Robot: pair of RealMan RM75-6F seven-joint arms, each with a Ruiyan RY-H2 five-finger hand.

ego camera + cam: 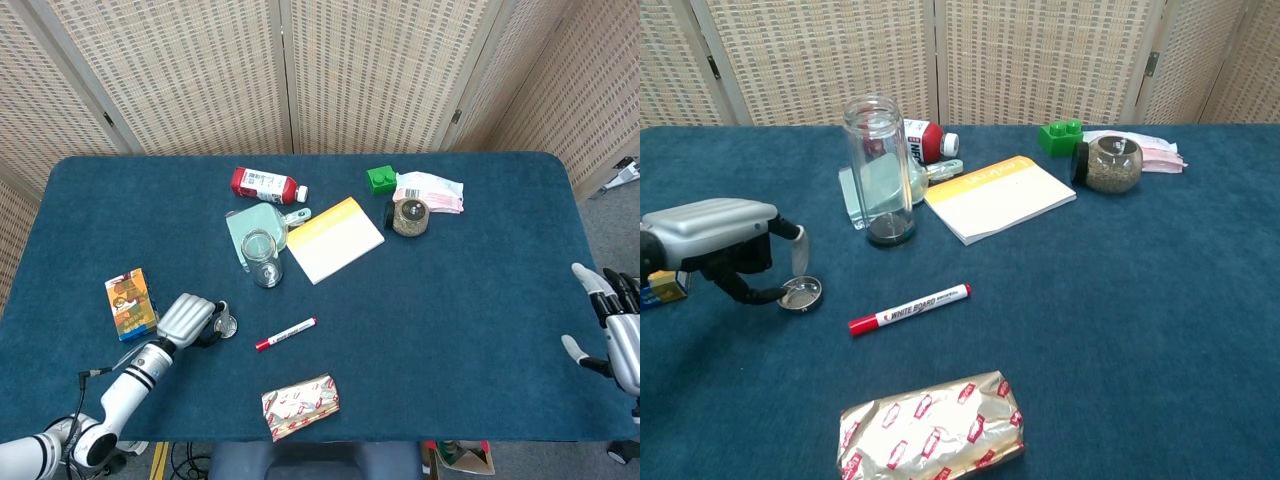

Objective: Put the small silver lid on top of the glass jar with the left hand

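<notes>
The small silver lid [801,293] lies flat on the blue table, left of the red marker; the head view shows the lid [228,324] partly covered by fingers. My left hand [725,243] [192,318] hovers right at the lid's left side, fingers curled down around its rim; the lid still rests on the cloth. The empty glass jar [879,170] [262,256] stands upright behind the lid, beside the yellow notepad. My right hand [622,335] hangs at the table's right edge, fingers spread, holding nothing.
A red marker [909,308] lies just right of the lid. A foil packet [931,428] sits near the front edge. An orange box [130,304] lies left of the hand. Notepad [1000,196], red bottle [265,185], green block [380,179] and spice jar [1108,164] stand at the back.
</notes>
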